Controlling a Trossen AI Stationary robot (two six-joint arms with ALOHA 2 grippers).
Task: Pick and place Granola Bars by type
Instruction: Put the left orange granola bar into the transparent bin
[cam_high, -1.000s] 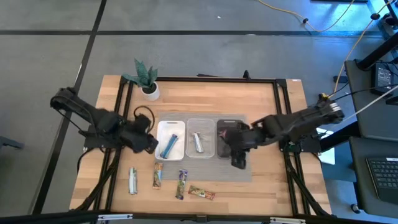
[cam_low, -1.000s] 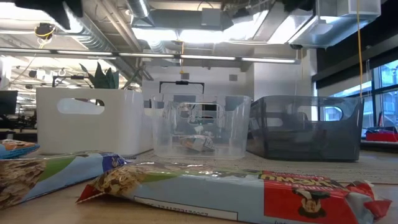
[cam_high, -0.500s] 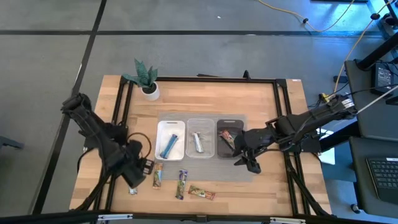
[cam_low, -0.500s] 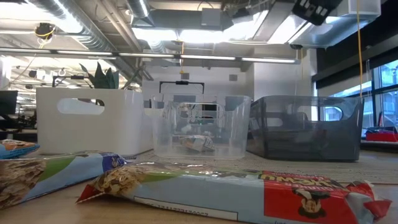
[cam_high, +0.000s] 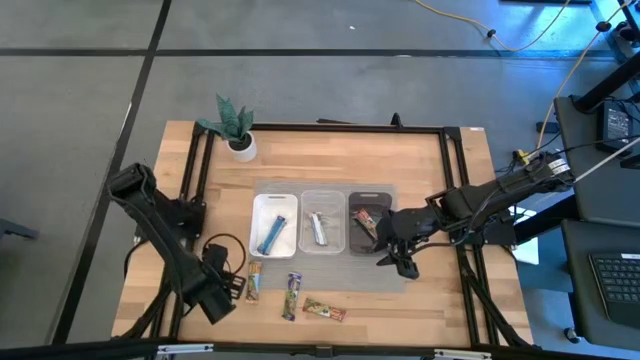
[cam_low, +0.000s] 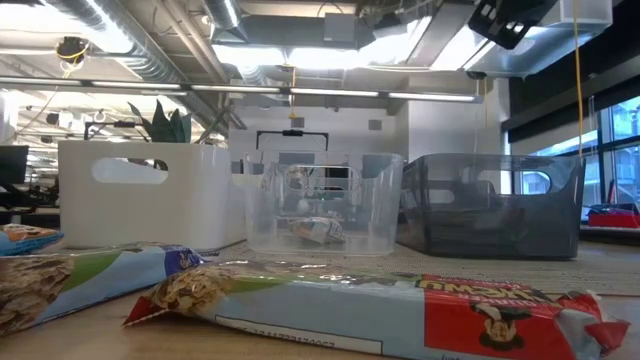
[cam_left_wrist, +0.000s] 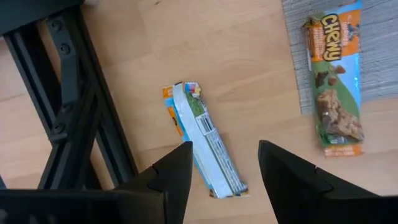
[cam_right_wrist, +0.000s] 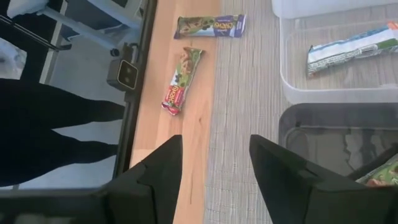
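Note:
Three trays stand in a row on a grey mat: white with a blue bar, clear with a silver bar, dark with a brown-red bar. Loose bars lie flat on the near side: one, a purple one, a red-green one. My left gripper hangs open over a white-backed bar near the table's near-left part, its fingers either side of the bar's end, not touching. My right gripper is open beside the dark tray's near-right corner.
A potted plant stands at the far left of the table. A black frame rail runs close beside the white-backed bar. A brown-green Chewy bar lies half on the mat edge. Bare wood lies on the table's far side and right.
My left gripper has swung from beside the white tray toward the near-left corner and now covers the white-backed bar. My right gripper has drawn back from over the dark tray toward the near right, leaving a brown-red bar showing in that tray.

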